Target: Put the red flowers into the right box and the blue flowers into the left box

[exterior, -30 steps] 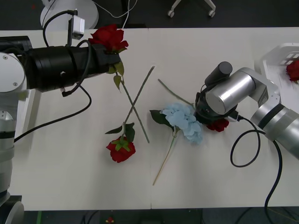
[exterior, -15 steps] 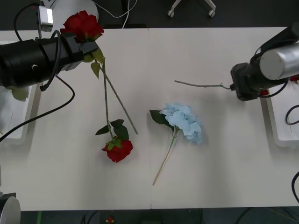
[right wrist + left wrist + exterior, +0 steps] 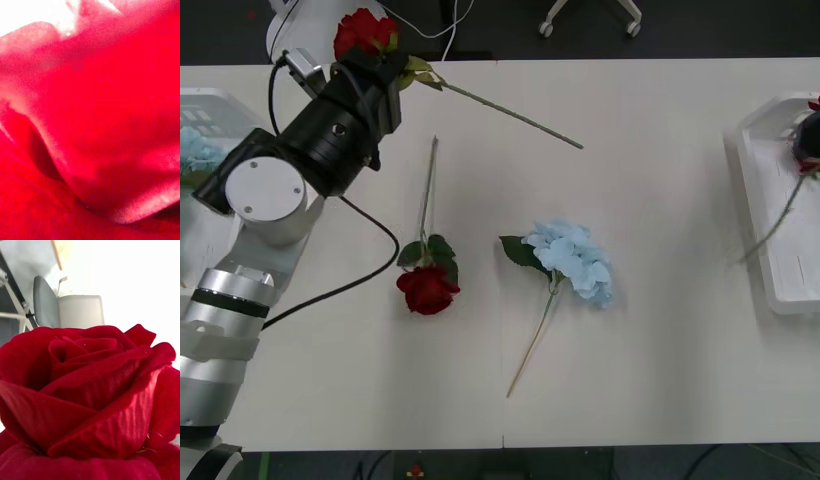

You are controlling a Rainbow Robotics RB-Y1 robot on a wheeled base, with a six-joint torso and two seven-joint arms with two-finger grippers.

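Left gripper (image 3: 385, 70): at the table's far left edge, closed on a red rose (image 3: 364, 32) just under the bloom; the bloom sits past the table edge, and the thin stem (image 3: 510, 115) slants out over the tabletop toward the middle.
Left wrist view: the held rose's layered deep-red petals (image 3: 90, 397) up close, a grey chair (image 3: 47, 303) behind.
Right gripper (image 3: 808, 135): at the right edge over the right box (image 3: 758, 210); finger state cannot be told. A thin stem (image 3: 777, 225) hangs from it across the tray's rim.
Right wrist view: blurred red petals (image 3: 93, 123) pressed close to the lens.
Table (image 3: 660, 350): a second rose (image 3: 427, 288) lies left of centre, stem pointing away; a pale blue flower (image 3: 575, 258) lies beside it at centre, well apart from both grippers.
Left box (image 3: 210, 100): at the far left edge, with a blue flower head (image 3: 195, 148) inside.
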